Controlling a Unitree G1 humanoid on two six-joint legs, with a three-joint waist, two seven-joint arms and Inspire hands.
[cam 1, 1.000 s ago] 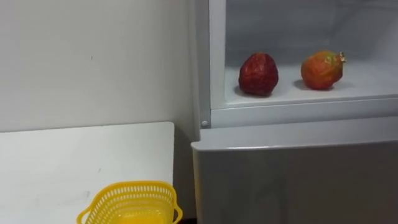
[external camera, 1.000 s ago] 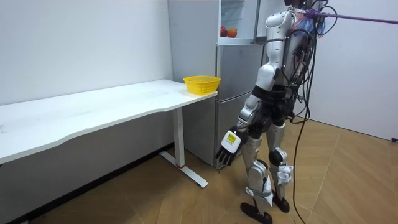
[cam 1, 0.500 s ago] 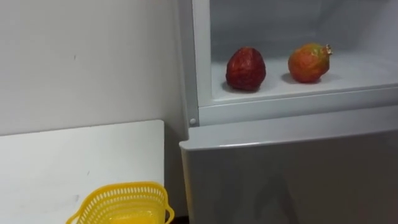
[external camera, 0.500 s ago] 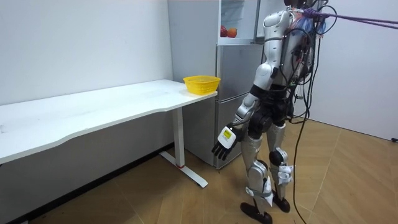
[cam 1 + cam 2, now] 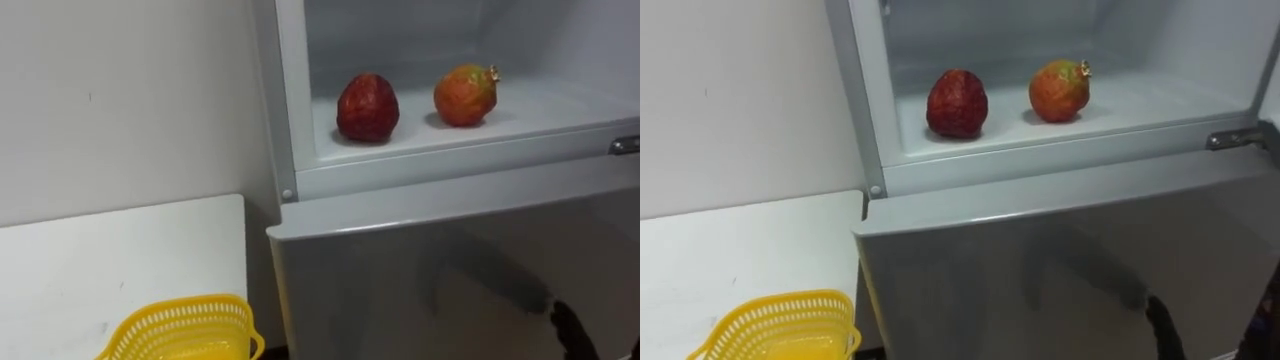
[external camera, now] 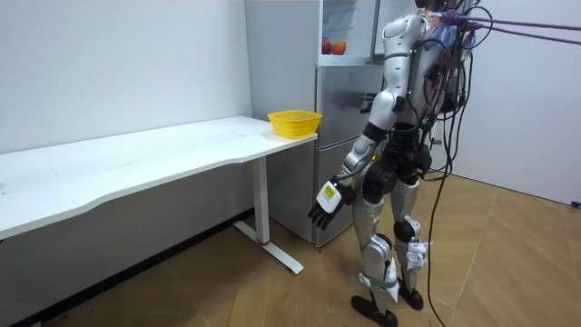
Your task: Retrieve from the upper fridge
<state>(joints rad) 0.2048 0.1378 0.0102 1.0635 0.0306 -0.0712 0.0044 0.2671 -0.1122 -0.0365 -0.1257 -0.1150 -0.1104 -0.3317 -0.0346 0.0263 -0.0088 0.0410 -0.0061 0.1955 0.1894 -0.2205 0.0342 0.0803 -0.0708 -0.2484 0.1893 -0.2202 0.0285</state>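
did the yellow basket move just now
No. In the room view the yellow basket sits at the same end of the white table, beside the fridge; the eye views' shift is the camera's.

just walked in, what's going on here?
Robot stands at the fridge, upper compartment open, a dark red fruit and an orange fruit on its shelf, both untouched. Left hand hangs open and empty at its side; right hand is low by the lower door. A yellow basket waits on the table.
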